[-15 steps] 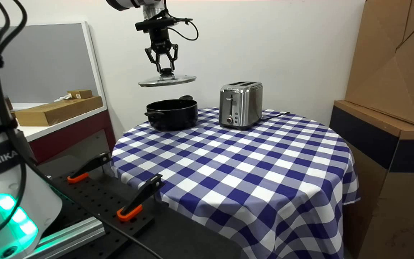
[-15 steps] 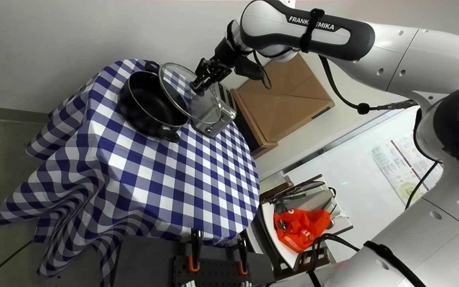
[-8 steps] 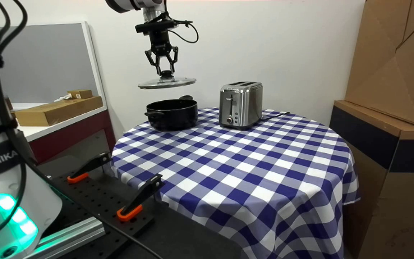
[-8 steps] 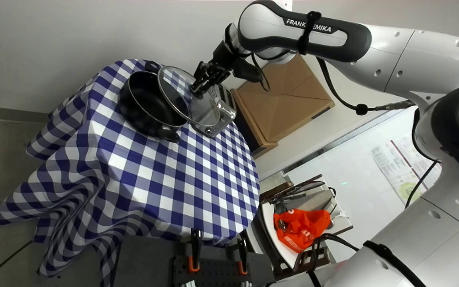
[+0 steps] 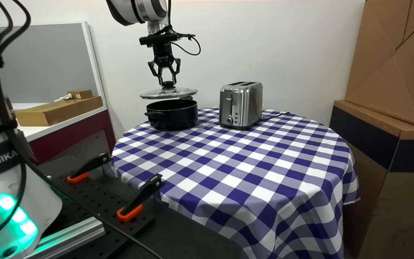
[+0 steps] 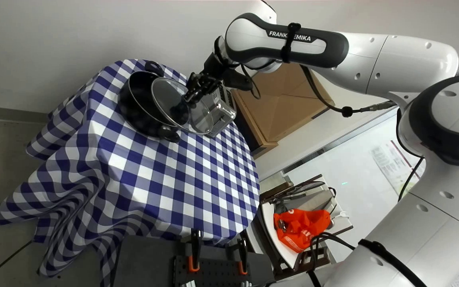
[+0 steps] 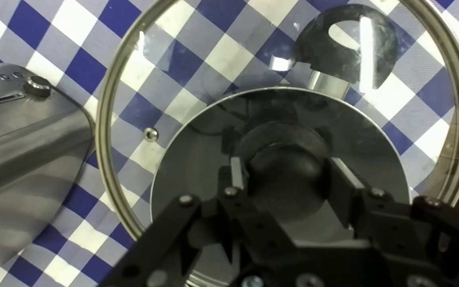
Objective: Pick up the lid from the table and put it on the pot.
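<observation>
Glass lid point(image 5: 169, 94): upper left of an exterior view, just above the black pot point(image 5: 173, 117), apart from it.
Jaws: narrowed to the width of the dark knob point(image 7: 287, 183); you appear to have it pinched between them.
Pot rim point(image 7: 283, 88): lower off-centre and the lid may catch one side, tip, and twist at the knob.
Wrist view: shows you the loop handle point(image 7: 335, 61) through the glass, upper right, but hardly your clearance.
Exterior view: there you can read that gap, left of the steel toaster point(image 5: 241, 106).
</observation>
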